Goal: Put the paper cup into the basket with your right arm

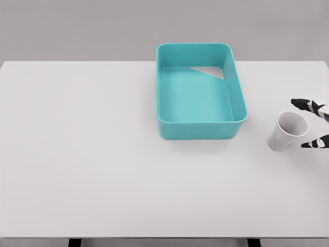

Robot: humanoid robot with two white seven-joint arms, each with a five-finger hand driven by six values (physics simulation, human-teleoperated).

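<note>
We see the paper cup (pixel 287 131) on the white tabletop (pixel 103 154) at the right, upright, mouth facing up, well right of the teal basket (pixel 198 131). The right hand (pixel 314 124) enters from the right edge, only dark fingertips (pixel 303 104) showing. Fingers are spread, one tip just beyond the cup's rim on the far side, another near side right of it; contact unclear. Cup sits between them, outside the basket.
</note>
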